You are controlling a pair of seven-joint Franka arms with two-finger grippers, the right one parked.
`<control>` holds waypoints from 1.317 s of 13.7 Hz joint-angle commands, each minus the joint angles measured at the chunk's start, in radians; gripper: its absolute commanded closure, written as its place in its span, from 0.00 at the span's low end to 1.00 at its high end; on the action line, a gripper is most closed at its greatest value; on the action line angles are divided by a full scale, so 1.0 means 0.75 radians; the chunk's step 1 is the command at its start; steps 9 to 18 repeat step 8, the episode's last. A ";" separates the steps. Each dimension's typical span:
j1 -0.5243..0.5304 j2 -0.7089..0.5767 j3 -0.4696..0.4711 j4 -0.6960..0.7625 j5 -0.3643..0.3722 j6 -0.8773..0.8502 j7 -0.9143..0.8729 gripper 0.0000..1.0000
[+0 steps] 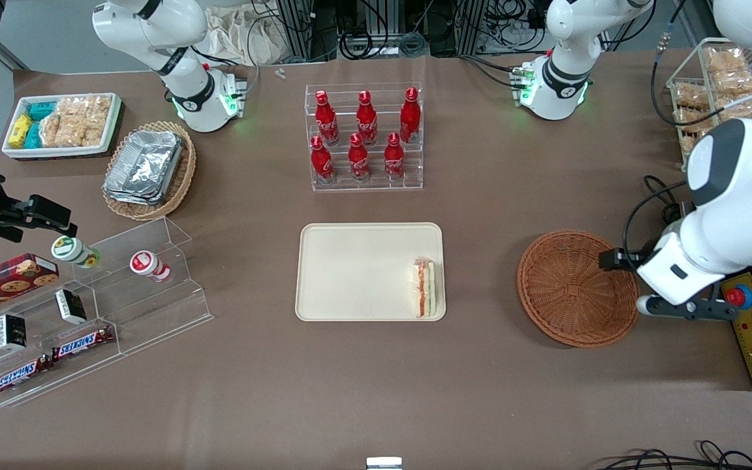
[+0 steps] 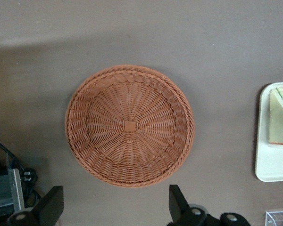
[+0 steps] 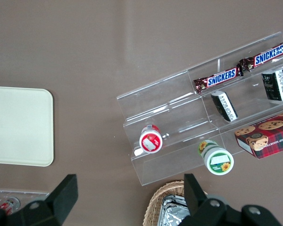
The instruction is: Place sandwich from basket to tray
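One sandwich (image 1: 425, 288) on tray (image 1: 350, 261), fingers (image 2: 178, 200) apart

Legible text: "SNICKERS" on two bars (image 3: 217, 78), (image 3: 270, 54) lying end to end on the acrylic stand (image 3: 179, 127); same word readable on both bars in the front view (image 1: 82, 343), (image 1: 20, 375). Red bottles (image 1: 366, 117) in the clear rack carry white script, too small to read. Cookie box (image 3: 269, 136) beside the stand: lettering along its edge, not legible. Gripper (image 2: 115, 207), above the basket (image 2: 129, 125): no markings.
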 commanded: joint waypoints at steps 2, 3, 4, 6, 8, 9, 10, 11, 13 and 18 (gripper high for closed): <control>-0.297 -0.240 0.380 -0.254 -0.158 0.137 0.044 0.00; -0.385 -0.287 0.489 -0.323 -0.207 0.186 0.097 0.00; -0.453 -0.330 0.569 -0.385 -0.231 0.213 0.140 0.00; -0.474 -0.331 0.600 -0.393 -0.236 0.229 0.145 0.00; -0.474 -0.300 0.594 -0.330 -0.226 0.189 0.151 0.00; -0.474 -0.300 0.594 -0.330 -0.226 0.189 0.151 0.00; -0.474 -0.300 0.594 -0.330 -0.226 0.189 0.151 0.00; -0.474 -0.300 0.594 -0.330 -0.226 0.189 0.151 0.00; -0.474 -0.300 0.594 -0.330 -0.226 0.189 0.151 0.00; -0.474 -0.300 0.594 -0.330 -0.226 0.189 0.151 0.00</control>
